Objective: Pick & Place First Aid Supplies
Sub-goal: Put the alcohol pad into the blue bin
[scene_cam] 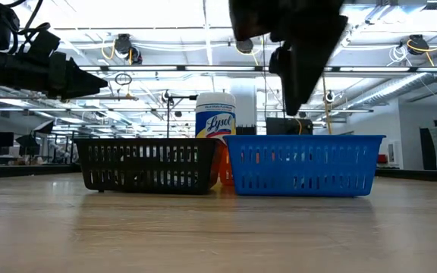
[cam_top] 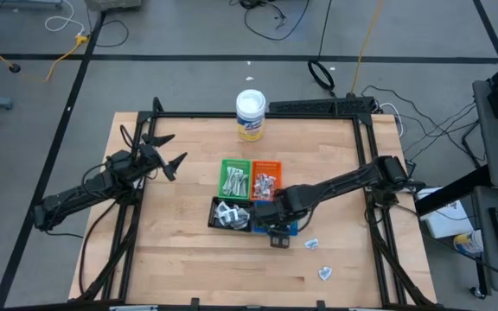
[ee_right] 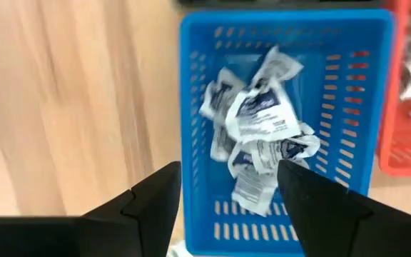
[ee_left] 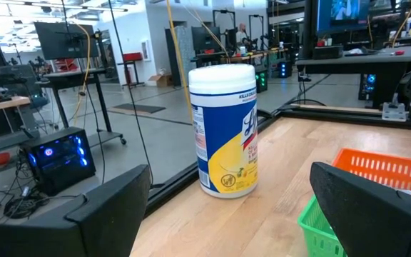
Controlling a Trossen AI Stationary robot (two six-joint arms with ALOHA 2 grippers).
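Hovering over the blue tray [ee_right: 198, 107], the right gripper [ee_right: 227, 187] had its fingers spread w/ nothing between them; a heap of white packets [ee_right: 259, 135] lay in the tray below. From the overhead view, the green tray [cam_top: 235, 178], orange tray [cam_top: 265, 180] and black tray [cam_top: 230, 213] each held supplies too, so most of the sorting looked done. Two stray packets [cam_top: 312, 244] sat on the wooden table [cam_top: 188, 259] just beside the trays, toward the right front corner; those seemed to be what's left. The left gripper [cam_top: 164, 151] waited well apart at the left edge, fingers wide, empty. The Lysol wipes tub [cam_top: 251, 115] stood at the back.
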